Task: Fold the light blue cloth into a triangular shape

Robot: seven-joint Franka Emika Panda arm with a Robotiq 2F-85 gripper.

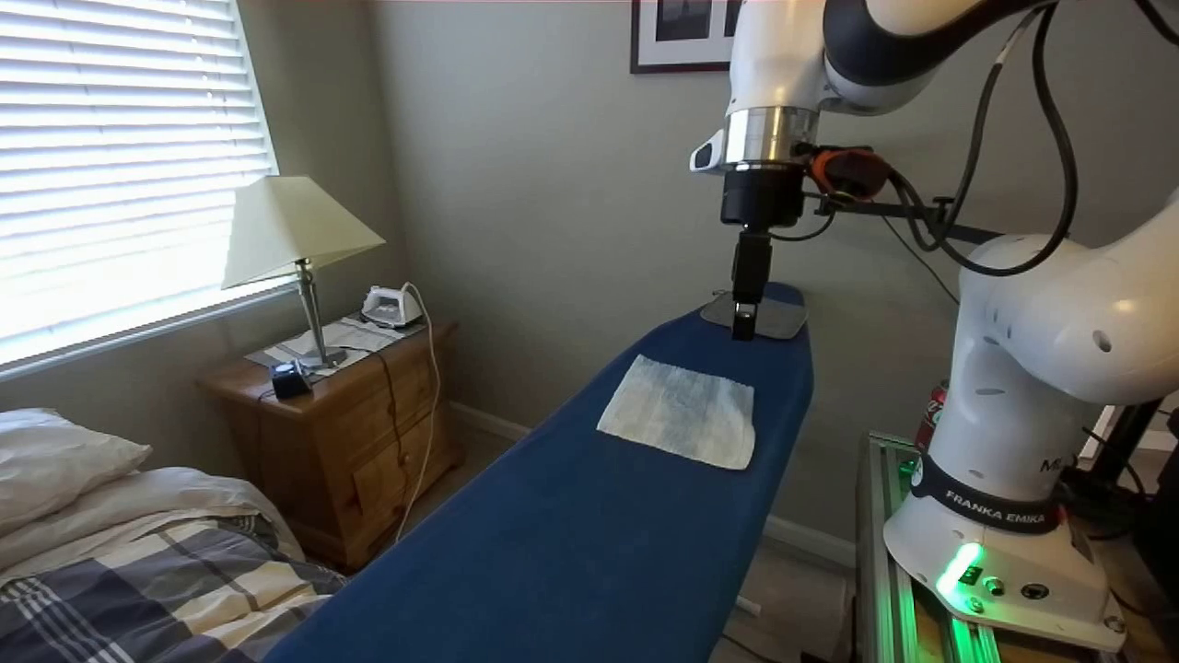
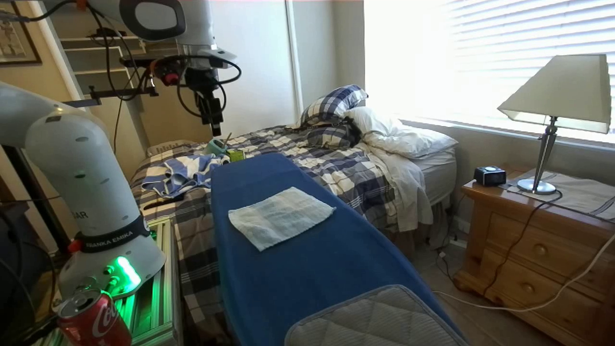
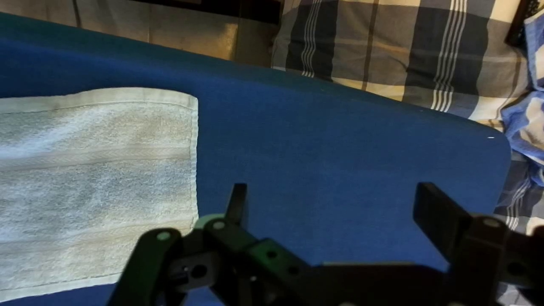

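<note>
The light blue cloth (image 1: 682, 412) lies flat and unfolded on the blue ironing board (image 1: 543, 552). It is pale, nearly white in places, and four-sided. It also shows in an exterior view (image 2: 281, 218) and at the left of the wrist view (image 3: 97, 191), where its left part is cut off. My gripper (image 3: 332, 191) is open, with nothing between its fingers. It hangs above bare board to the right of the cloth's right edge in the wrist view. In both exterior views the gripper (image 1: 744, 322) (image 2: 216, 129) is well above the board, apart from the cloth.
A grey quilted pad (image 2: 375, 322) lies on one end of the board. A plaid-covered bed (image 3: 382, 51) borders the other end, with a blue-and-white striped cloth (image 2: 187, 174) on it. A nightstand (image 1: 313, 442) holds a lamp (image 1: 295, 230) and a white iron (image 1: 391, 307).
</note>
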